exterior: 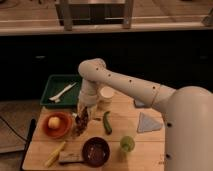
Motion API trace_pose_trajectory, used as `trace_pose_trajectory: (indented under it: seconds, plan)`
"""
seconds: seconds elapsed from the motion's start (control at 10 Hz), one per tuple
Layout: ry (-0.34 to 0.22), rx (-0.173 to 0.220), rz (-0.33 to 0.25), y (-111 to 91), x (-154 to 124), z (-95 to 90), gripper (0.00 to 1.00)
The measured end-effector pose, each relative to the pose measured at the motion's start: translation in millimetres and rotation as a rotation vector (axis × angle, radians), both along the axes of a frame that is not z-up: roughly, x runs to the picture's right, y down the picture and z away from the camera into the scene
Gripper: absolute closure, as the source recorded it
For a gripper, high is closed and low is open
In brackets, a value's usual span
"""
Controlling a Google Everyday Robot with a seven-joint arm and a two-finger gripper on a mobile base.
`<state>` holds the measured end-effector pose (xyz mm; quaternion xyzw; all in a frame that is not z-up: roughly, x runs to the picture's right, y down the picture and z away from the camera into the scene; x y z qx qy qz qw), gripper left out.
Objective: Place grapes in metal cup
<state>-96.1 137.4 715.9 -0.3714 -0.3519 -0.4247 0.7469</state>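
Note:
My gripper (84, 111) hangs from the white arm over the left middle of the wooden table (150, 155). It is opening to let go of the grapes (82, 121), a dark knobbly bunch below the fingers. The metal cup (77, 133), small and greyish, stands right under the bunch, next to the orange bowl (46, 131). The grapes hide much of the cup, and I cannot tell whether they touch its rim.
A yellow fruit (54, 121) lies in the orange bowl. Around it are a green tray (70, 80) with a white utensil (62, 92), a white cup (106, 94), a green cucumber (107, 122), a dark brown bowl (96, 151), a translucent green cup (127, 144), a yellow item (55, 154) and a grey cloth (149, 121).

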Motion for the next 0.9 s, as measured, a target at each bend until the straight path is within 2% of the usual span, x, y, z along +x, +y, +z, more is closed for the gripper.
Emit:
trace_pose_trajectory:
  seconds: [0.2, 0.3, 0.9]
  plan:
    - [-0.007, 0.002, -0.011, -2.5, -5.4, 2.5, 0.26]
    - [-0.010, 0.001, -0.014, -3.5, -7.2, 3.8, 0.22]
    - [-0.017, 0.001, -0.026, -11.6, -11.7, 10.9, 0.20]
